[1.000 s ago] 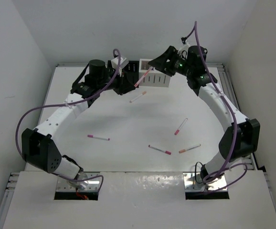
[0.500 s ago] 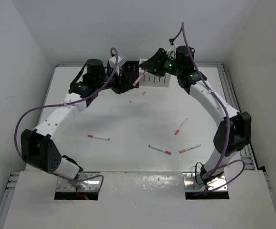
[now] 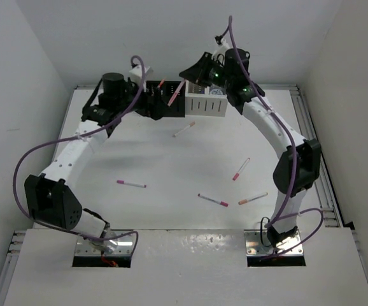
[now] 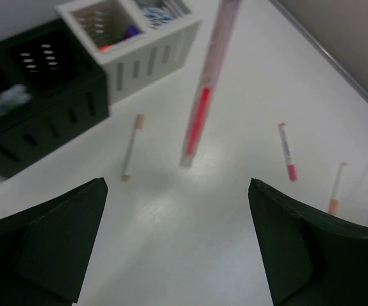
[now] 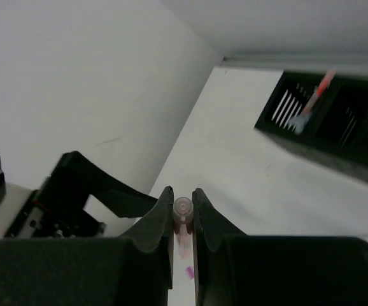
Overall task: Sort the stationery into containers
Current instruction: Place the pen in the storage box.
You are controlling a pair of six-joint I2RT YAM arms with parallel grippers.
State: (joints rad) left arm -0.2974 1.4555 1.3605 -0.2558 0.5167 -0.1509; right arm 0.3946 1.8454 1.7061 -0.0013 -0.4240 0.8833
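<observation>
Right claw (image 5: pixel 182 195) clamped on pink pen (image 4: pixel 204 95) upper end; pen hangs tilted just beside white box (image 3: pixel 206 108), on black box (image 4: pixel 50 121) side, likely for drop-in. Left claw (image 4: pixel 176 186) spread apart, clear of pen.

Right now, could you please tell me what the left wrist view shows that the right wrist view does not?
Only the left wrist view shows the white box, three loose pens lying on the table, and the left claw standing open with nothing between its fingers. Only the right wrist view shows the right claw shut on the top end of the pink pen. Both views show that pen hanging above the table, and the black box.
</observation>
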